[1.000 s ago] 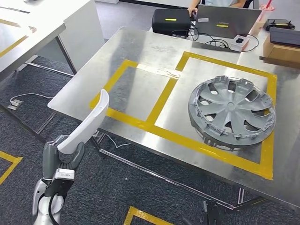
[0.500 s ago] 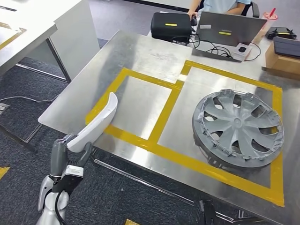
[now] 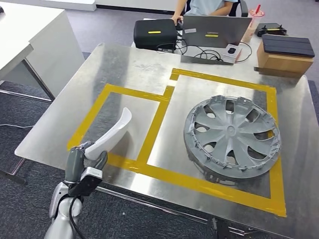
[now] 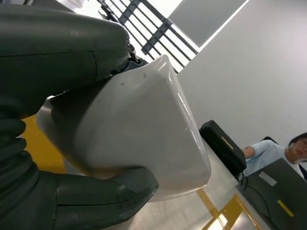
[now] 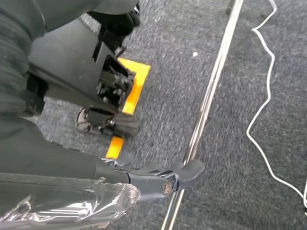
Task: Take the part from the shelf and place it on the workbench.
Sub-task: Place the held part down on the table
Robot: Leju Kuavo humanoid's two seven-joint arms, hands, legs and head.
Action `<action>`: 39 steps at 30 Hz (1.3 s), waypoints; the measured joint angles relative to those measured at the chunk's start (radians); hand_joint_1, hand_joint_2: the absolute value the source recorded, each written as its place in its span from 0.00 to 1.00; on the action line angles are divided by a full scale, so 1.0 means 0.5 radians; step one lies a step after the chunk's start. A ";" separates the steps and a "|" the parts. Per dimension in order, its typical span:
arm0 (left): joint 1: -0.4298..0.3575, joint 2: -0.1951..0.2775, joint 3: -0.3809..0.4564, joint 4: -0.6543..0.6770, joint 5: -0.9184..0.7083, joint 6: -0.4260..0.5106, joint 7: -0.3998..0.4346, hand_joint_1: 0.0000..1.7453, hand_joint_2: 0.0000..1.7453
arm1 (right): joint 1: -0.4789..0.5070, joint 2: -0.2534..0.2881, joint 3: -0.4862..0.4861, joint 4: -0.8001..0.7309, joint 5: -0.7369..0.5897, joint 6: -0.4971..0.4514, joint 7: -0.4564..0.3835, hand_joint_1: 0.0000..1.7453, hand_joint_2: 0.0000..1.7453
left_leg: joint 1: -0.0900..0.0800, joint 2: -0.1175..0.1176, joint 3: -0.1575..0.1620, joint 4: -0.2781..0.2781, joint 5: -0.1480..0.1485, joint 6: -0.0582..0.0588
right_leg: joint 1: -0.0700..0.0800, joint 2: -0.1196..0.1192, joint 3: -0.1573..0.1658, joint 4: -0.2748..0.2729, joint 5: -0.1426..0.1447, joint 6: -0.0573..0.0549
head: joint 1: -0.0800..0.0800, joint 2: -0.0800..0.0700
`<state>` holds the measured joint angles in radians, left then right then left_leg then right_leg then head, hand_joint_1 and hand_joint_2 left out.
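The part (image 3: 112, 130) is a long, curved white plastic piece. My left hand (image 3: 80, 162) grips its lower end at the workbench's near edge, and the part slants up over the left yellow-taped square (image 3: 112, 89) of the steel workbench (image 3: 124, 64). In the left wrist view the white part (image 4: 145, 129) sits between my thumb and dark fingers (image 4: 101, 196). My right hand (image 5: 115, 21) hangs over the carpet with nothing in it, and how its fingers lie is unclear.
A grey wheel cover (image 3: 231, 134) lies in the right taped square. Along the far edge are a black case (image 3: 155, 34), a laptop (image 3: 216, 31) with cables, a wooden box (image 3: 284, 59) and a seated person (image 3: 205, 6). A white table (image 3: 22, 35) stands to the left.
The whole view has shifted as the camera moved closer to the workbench. My left hand has carried the part from beside the table's left corner to over the left taped square.
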<state>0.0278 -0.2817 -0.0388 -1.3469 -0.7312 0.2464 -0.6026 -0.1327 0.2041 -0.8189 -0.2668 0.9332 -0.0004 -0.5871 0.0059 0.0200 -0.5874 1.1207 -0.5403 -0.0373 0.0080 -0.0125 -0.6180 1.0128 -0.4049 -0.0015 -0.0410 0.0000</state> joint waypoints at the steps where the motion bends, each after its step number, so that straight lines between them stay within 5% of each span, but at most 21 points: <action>1: -0.020 0.004 0.000 0.033 -0.018 0.007 0.013 1.00 1.00 | -0.002 0.000 -0.001 0.001 0.001 0.003 0.001 0.00 1.00 | 0.002 -0.017 -0.074 0.126 -0.058 -0.007 | -0.001 0.012 -0.002 0.000 -0.002 -0.004 | -0.005 0.000; 3: -0.044 0.008 0.002 0.089 -0.042 0.014 0.028 1.00 1.00 | -0.003 0.001 -0.002 0.002 0.001 0.008 0.002 0.00 1.00 | 0.005 -0.028 -0.195 0.295 -0.106 -0.016 | -0.002 0.035 -0.002 0.000 -0.007 -0.006 | -0.007 0.000; 4: -0.057 0.009 0.003 0.113 -0.054 0.016 0.034 1.00 1.00 | -0.004 0.000 -0.004 0.002 0.001 0.009 0.003 0.00 1.00 | 0.008 -0.029 -0.211 0.286 -0.071 -0.016 | -0.002 0.045 0.001 0.001 -0.010 -0.003 | -0.007 0.000; 7: -0.122 0.012 0.004 0.204 -0.120 0.033 0.078 1.00 1.00 | -0.005 -0.001 -0.011 0.004 0.006 0.017 0.012 0.00 1.00 | 0.018 -0.032 -0.097 -0.058 0.156 -0.024 | -0.009 0.067 0.010 0.014 -0.026 0.022 | -0.007 0.000; 9: -0.178 0.012 0.004 0.291 -0.199 0.075 0.142 1.00 1.00 | -0.011 -0.002 -0.016 0.005 0.013 0.023 0.019 0.00 1.00 | 0.016 -0.039 -0.048 -0.208 0.205 -0.008 | -0.007 0.074 -0.002 0.025 -0.033 0.045 | -0.007 0.000; 14: -0.349 0.006 0.009 0.572 -0.536 0.330 0.455 1.00 1.00 | -0.015 -0.003 -0.018 0.006 0.036 0.031 0.038 0.00 1.00 | 0.008 -0.046 -0.056 -0.222 0.230 0.020 | -0.004 0.071 -0.013 0.025 -0.028 0.012 | -0.004 0.000; 20: -0.533 0.013 0.045 0.859 -0.810 0.505 0.661 1.00 1.00 | -0.019 -0.003 -0.006 0.008 0.053 0.043 0.049 0.00 1.00 | -0.002 -0.048 -0.058 -0.221 0.228 0.038 | -0.015 0.069 -0.004 0.003 -0.022 0.076 | -0.005 0.000; 24: -0.584 0.015 0.076 0.960 -0.879 0.539 0.698 0.00 1.00 | -0.024 -0.003 0.004 0.008 0.056 0.046 0.051 0.00 0.00 | -0.003 -0.048 -0.058 -0.221 0.229 0.043 | -0.016 0.068 -0.006 0.003 -0.024 0.086 | -0.006 0.000; 36: -0.669 0.019 0.165 1.121 -0.970 0.587 0.744 0.00 1.00 | -0.033 -0.002 0.021 0.015 0.070 0.047 0.054 0.00 0.00 | 0.001 -0.049 -0.057 -0.225 0.236 0.038 | -0.013 0.066 -0.013 0.015 -0.024 0.085 | -0.006 0.000; 39: -0.673 0.019 0.175 1.129 -0.957 0.589 0.721 0.00 0.25 | -0.033 -0.002 0.021 0.016 0.068 0.046 0.055 0.00 0.00 | 0.001 -0.049 -0.057 -0.225 0.237 0.038 | -0.013 0.066 -0.013 0.015 -0.024 0.085 | -0.006 0.000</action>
<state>-0.3088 -0.2721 0.0486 -0.7824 -1.2097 0.5409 -0.2420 -0.1494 0.2029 -0.8083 -0.2588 0.9670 0.0228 -0.5598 0.0063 -0.0043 -0.6161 1.0079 -0.4220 -0.0182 0.0015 0.0206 -0.6247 1.0204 -0.4170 0.0408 -0.0439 0.0000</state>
